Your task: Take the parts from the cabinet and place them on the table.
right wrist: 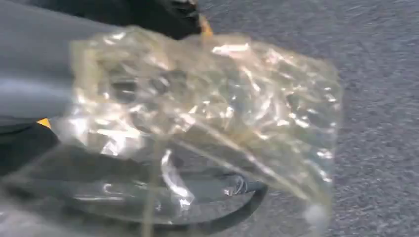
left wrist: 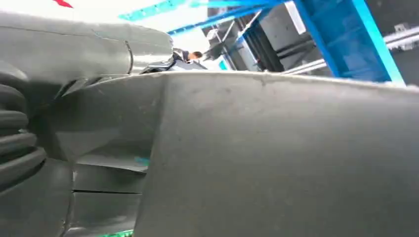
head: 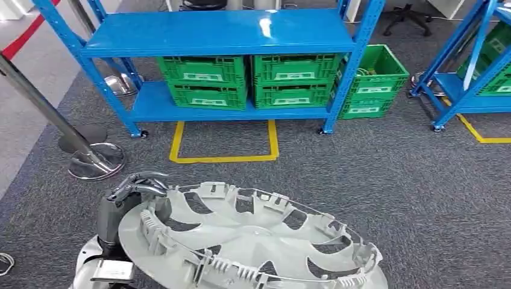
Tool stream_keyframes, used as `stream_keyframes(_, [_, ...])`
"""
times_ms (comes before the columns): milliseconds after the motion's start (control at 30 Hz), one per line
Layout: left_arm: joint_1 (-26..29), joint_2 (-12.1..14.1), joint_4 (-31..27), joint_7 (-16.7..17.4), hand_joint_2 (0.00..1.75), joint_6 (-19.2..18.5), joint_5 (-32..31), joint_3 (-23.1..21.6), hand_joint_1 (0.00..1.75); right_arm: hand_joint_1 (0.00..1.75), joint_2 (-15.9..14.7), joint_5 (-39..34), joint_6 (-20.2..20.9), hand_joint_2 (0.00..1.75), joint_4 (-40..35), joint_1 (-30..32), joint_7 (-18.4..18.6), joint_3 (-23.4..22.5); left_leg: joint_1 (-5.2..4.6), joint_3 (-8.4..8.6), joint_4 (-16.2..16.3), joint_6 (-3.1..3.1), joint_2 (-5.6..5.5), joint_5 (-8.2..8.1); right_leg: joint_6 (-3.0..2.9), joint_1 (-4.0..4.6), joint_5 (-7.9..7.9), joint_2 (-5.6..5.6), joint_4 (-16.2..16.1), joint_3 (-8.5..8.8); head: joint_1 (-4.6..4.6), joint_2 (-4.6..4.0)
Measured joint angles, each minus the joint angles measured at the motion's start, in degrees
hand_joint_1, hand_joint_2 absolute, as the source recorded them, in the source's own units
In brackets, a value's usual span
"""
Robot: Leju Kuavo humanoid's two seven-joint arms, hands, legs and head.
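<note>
The large round grey plastic wheel cover (head: 253, 244) lies nearly flat low in the head view, its ribbed, clip-lined inner side turned upward and its far rim tipped slightly toward the blue metal shelving rack (head: 223, 36) that stands beyond it across the grey carpet floor (head: 391, 180). Being round, the wheel cover has no clear long axis; its near edge is cut off by the picture's lower border. The left hand (head: 129, 195) grips the wheel cover at the rim on the side nearest the chrome barrier post base (head: 96, 161), silver fingers (head: 144, 180) curled over the edge and the dark grey and white forearm rising from below. In the left wrist view the wheel cover's dull grey surface (left wrist: 276, 158) sits right against the camera, with the hand's ribbed cover (left wrist: 15, 143) beside it, so the fingers cannot be made out there. In the right wrist view the right hand (right wrist: 44, 79) is blurred and lies behind a crumpled clear plastic bag (right wrist: 207, 113) with something dark inside; the hand appears to hold the bag over the carpet, though its fingers are hidden. Green plastic crates (head: 250, 81) fill the rack's lower shelf, and a yellow taped outline (head: 224, 144) marks the floor before the rack.
</note>
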Motion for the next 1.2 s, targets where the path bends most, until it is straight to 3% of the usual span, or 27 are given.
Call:
stream_keyframes(33, [-0.2, -0.1, 0.1, 0.0, 1.75, 0.0, 0.0, 0.0, 1.75, 0.00, 0.0, 0.8, -0.3, 0.00, -0.8, 0.6, 1.3, -0.4, -0.08, -0.17, 0.0, -0.29, 0.32, 0.24, -0.68, 0.05, 0.12, 0.38, 0.5, -0.51, -0.22, 0.00])
stream_keyframes(133, [-0.2, -0.4, 0.5, 0.0, 1.75, 0.4, 0.0, -0.2, 1.75, 0.00, 1.2, 5.2, -0.7, 0.00, -6.7, 4.2, 8.0, -3.1, 0.05, -0.25, 0.3, -0.92, 0.73, 0.18, -1.81, -0.10, 0.57, 1.00, 0.6, -1.17, -0.09, 0.00])
stream_keyframes(167, [-0.3, -0.4, 0.5, 0.0, 1.75, 0.6, 0.0, -0.2, 1.75, 0.00, 1.7, 6.9, -0.6, 0.00, -9.2, 5.6, 10.0, -4.3, 0.28, -0.72, 1.4, -1.47, -0.78, -1.46, -2.18, -0.13, 0.74, 1.29, 0.6, -1.08, -0.33, 0.00])
stream_keyframes(200, [-0.2, -0.4, 0.6, 0.0, 1.75, 0.8, 0.0, -0.2, 1.75, 0.00, 2.4, 8.7, -0.4, 0.00, -11.9, 6.8, 11.6, -5.6, 0.49, -1.98, 4.6, -1.81, -1.88, -4.05, -2.65, -0.12, 1.03, 1.54, 0.6, -1.36, -0.37, 0.00])
stream_keyframes(267, [-0.1, -0.4, 0.9, 0.0, 1.75, 1.1, 0.0, -0.2, 1.75, 0.00, 3.7, 11.4, 0.4, 0.00, -16.0, 8.5, 13.8, -8.1, 0.61, -5.66, 14.0, -2.09, -2.64, -8.83, -3.12, 0.05, 1.48, 2.47, 0.7, -2.16, -0.40, 0.00])
stream_keyframes(300, [-0.1, -0.4, 1.0, 0.0, 1.75, 1.1, 0.1, -0.2, 1.75, 0.00, 4.3, 12.4, 0.8, 0.00, -17.5, 9.2, 14.4, -9.2, 0.60, -6.90, 17.3, -2.02, -2.68, -9.90, -3.18, 0.16, 1.68, 2.93, 0.7, -2.48, -0.42, 0.00])
stream_keyframes(333, [0.0, -0.4, 1.2, 0.0, 1.75, 1.2, 0.1, -0.2, 1.75, 0.00, 5.1, 13.6, 1.3, 0.00, -19.2, 9.9, 15.2, -10.4, 0.59, -6.85, 17.8, -1.83, -2.71, -9.50, -3.22, 0.28, 1.86, 3.45, 0.8, -2.66, -0.40, 0.00])
stream_keyframes(367, [0.0, -0.4, 1.2, 0.0, 1.75, 1.3, 0.1, -0.2, 1.75, 0.00, 5.7, 14.8, 1.9, 0.00, -20.5, 10.6, 15.9, -11.5, 0.55, -5.78, 16.0, -1.50, -2.78, -7.87, -3.27, 0.45, 1.98, 3.95, 0.8, -2.79, -0.42, 0.00])
stream_keyframes(400, [0.0, -0.4, 1.2, 0.0, 1.75, 1.4, 0.0, -0.2, 1.75, 0.00, 6.5, 16.5, 2.8, 0.00, -22.2, 11.2, 16.5, -13.0, 0.45, -3.60, 12.0, -1.00, -3.01, -5.34, -3.31, 0.68, 2.14, 4.50, 0.8, -2.83, -0.40, 0.00])
stream_keyframes(433, [0.0, -0.4, 1.2, 0.0, 1.75, 1.4, 0.0, -0.2, 1.75, 0.00, 7.2, 18.1, 3.5, 0.00, -23.5, 11.7, 17.0, -14.2, 0.31, -1.02, 7.0, -0.27, -3.73, -2.83, -3.29, 0.90, 2.28, 5.05, 0.8, -2.81, -0.37, 0.00])
stream_keyframes(467, [-0.1, -0.4, 1.2, 0.0, 1.75, 1.4, 0.0, -0.2, 1.75, 0.00, 8.1, 19.5, 4.2, 0.00, -24.9, 12.0, 17.4, -15.6, -0.02, 1.28, 2.4, 0.87, -5.65, -1.07, -3.32, 0.78, 2.47, 5.56, 0.8, -2.91, -0.37, 0.00])
stream_keyframes(500, [0.0, -0.4, 1.2, 0.0, 1.75, 1.5, 0.0, -0.2, 1.75, 0.00, 9.2, 20.6, 4.6, 0.00, -26.0, 12.2, 17.8, -17.0, 0.07, 1.81, 1.2, 1.74, -6.88, -1.57, -3.01, 1.07, 2.67, 5.83, 0.9, -3.30, 0.07, 0.00])
stream_keyframes(600, [0.0, -0.4, 1.2, 0.0, 1.75, 1.7, 0.0, -0.2, 1.75, 0.00, 10.6, 22.0, 5.3, 0.00, -28.4, 13.1, 18.4, -19.7, -0.38, 1.60, 0.1, 1.79, -5.83, -1.39, -1.97, 0.39, 3.53, 6.98, 0.8, -4.35, -0.24, 0.00])
stream_keyframes(633, [0.0, -0.5, 1.2, 0.0, 1.75, 1.8, 0.0, -0.1, 1.75, 0.00, 11.0, 22.4, 5.5, 0.00, -29.0, 13.3, 18.5, -20.5, 0.19, 1.76, -1.1, 1.55, -5.21, -0.90, -1.55, 0.82, 3.77, 7.21, 0.7, -4.63, -0.17, 0.00])
stream_keyframes(667, [0.0, -0.5, 1.2, 0.1, 1.75, 1.9, 0.0, -0.1, 1.75, 0.00, 11.1, 22.9, 5.9, 0.00, -29.6, 13.6, 18.8, -21.3, 0.52, 1.79, -1.8, 1.01, -4.42, -0.37, -1.57, 0.69, 2.76, 5.57, 1.6, -5.61, -0.24, 0.00])
stream_keyframes(700, [0.1, -0.6, 1.2, 0.1, 1.75, 2.0, 0.0, -0.1, 1.75, 0.00, 11.6, 24.0, 6.5, 0.00, -30.5, 13.8, 19.1, -22.1, 0.57, 1.58, -1.8, 1.30, -4.19, -0.21, -1.34, 0.68, 0.62, 4.21, 4.1, -6.60, 0.23, 0.00])
stream_keyframes(800, [0.4, -0.7, 1.4, 0.6, 1.75, 2.2, 0.0, 0.0, 1.75, 0.00, 12.8, 27.9, 8.8, 0.00, -32.5, 13.7, 19.5, -25.5, 0.51, 1.08, -1.7, 1.12, -2.23, -0.02, -0.33, 0.13, -5.51, 2.89, 16.9, -11.82, 0.32, 0.00])
stream_keyframes(833, [0.4, -0.7, 1.5, 0.7, 1.75, 2.3, 0.0, 0.1, 1.75, 0.00, 13.2, 28.5, 9.3, 0.00, -32.9, 13.8, 19.5, -26.4, 0.52, 0.98, -1.7, 0.98, -1.75, 0.06, -0.08, 0.06, -5.58, 2.79, 18.4, -12.12, 0.30, 0.00])
stream_keyframes(867, [0.5, -0.7, 1.6, 0.7, 1.75, 2.3, 0.0, 0.1, 1.75, 0.00, 13.6, 29.1, 9.7, 0.00, -33.3, 13.9, 19.5, -27.5, 0.53, 0.96, -1.6, 0.92, -1.13, 0.09, 0.11, -0.04, -4.30, 2.65, 16.8, -10.87, 0.35, 0.00])
stream_keyframes(900, [0.5, -0.7, 1.7, 0.8, 1.75, 2.3, 0.0, 0.1, 1.75, 0.00, 13.9, 29.5, 10.1, 0.00, -33.7, 13.9, 19.4, -28.5, 0.55, 0.97, -1.5, 0.89, -0.66, 0.08, 0.20, -0.12, -2.30, 2.31, 12.9, -8.48, 0.30, 0.00])
stream_keyframes(933, [0.5, -0.7, 1.7, 0.9, 1.75, 2.4, 0.1, 0.1, 1.75, 0.00, 14.2, 29.9, 10.3, 0.00, -34.1, 13.9, 19.4, -29.3, 0.61, 0.97, -1.4, 0.67, -0.19, -0.03, 0.24, -0.24, 0.03, 1.74, 7.2, -5.10, 0.33, 0.00])
stream_keyframes(967, [0.5, -0.7, 1.8, 1.0, 1.75, 2.4, 0.1, 0.1, 1.75, 0.00, 14.5, 30.5, 10.7, 0.00, -34.5, 13.8, 19.3, -30.0, 0.58, 0.97, -1.0, 0.34, 0.13, -0.18, 0.34, -0.26, 1.34, 0.19, 2.3, -2.12, 0.33, 0.00])
stream_keyframes(1000, [0.5, -0.7, 1.7, 1.0, 1.75, 2.4, 0.1, 0.1, 1.75, 0.00, 15.2, 31.2, 11.3, 0.00, -34.7, 13.5, 19.3, -30.7, -0.02, 0.78, -0.6, -0.13, 0.57, -0.42, -0.05, 0.24, -0.06, -1.27, 0.8, -1.58, 0.44, 0.00])
stream_keyframes(1033, [0.5, -0.7, 1.8, 1.2, 1.75, 2.4, 0.1, 0.1, 1.75, 0.00, 15.5, 31.9, 11.7, 0.00, -35.1, 13.4, 19.2, -31.5, -0.06, 0.68, -0.3, -0.38, 0.72, -0.49, -1.03, 0.03, 0.49, -0.25, 0.9, -1.34, 0.17, 0.00])
stream_keyframes(1133, [0.5, -0.7, 1.8, 1.2, 1.75, 2.6, 0.1, 0.1, 1.75, 0.00, 16.6, 33.4, 12.8, 0.00, -35.7, 13.4, 19.1, -34.0, 0.06, 0.74, -0.2, -0.77, 1.67, -0.31, -1.78, 0.16, 0.68, 0.76, 1.1, -2.02, 0.15, 0.00])
stream_keyframes(1167, [0.4, -0.7, 1.8, 1.2, 1.75, 2.6, 0.1, 0.1, 1.75, 0.00, 16.8, 33.8, 13.0, 0.00, -35.7, 13.4, 19.1, -34.5, 0.33, 0.52, 0.4, -1.33, 0.67, -1.21, -2.32, -0.13, 1.02, 1.06, 0.9, -1.80, 0.11, 0.00])
stream_keyframes(1200, [0.4, -0.7, 1.8, 1.2, 1.75, 2.6, 0.1, 0.1, 1.75, 0.00, 17.1, 33.9, 13.2, 0.00, -36.0, 13.3, 19.1, -35.1, 0.46, -0.34, 2.6, -1.72, -1.47, -3.35, -2.60, -0.14, 1.18, 1.49, 0.9, -1.99, -0.04, 0.00])
